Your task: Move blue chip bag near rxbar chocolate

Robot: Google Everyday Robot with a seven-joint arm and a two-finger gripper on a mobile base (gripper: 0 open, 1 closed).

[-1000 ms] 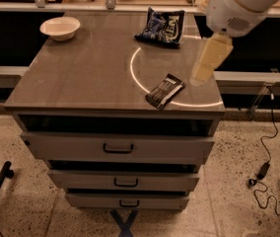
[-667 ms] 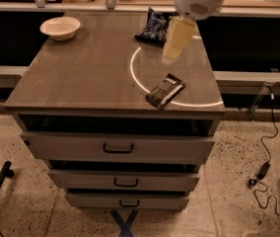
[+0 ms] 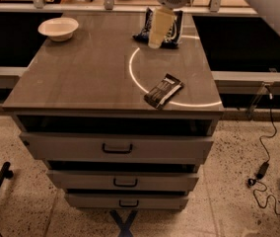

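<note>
The blue chip bag (image 3: 175, 29) lies at the far edge of the cabinet top, right of the middle, crinkled and dark blue. My gripper (image 3: 155, 42) hangs from above directly in front of the bag and covers its middle; I cannot tell whether it touches the bag. The rxbar chocolate (image 3: 163, 90), a slim dark bar with pale lettering, lies flat near the front right of the top, on a white circle line, well apart from the bag.
A white bowl (image 3: 58, 27) stands at the far left corner of the grey cabinet top (image 3: 81, 78). Three drawers (image 3: 117, 147) are below. A cable and plug (image 3: 262, 169) lie on the floor at the right.
My gripper has moved left and toward the far edge, from right of the bar to in front of the blue chip bag. Bag, bar and bowl have not moved.
</note>
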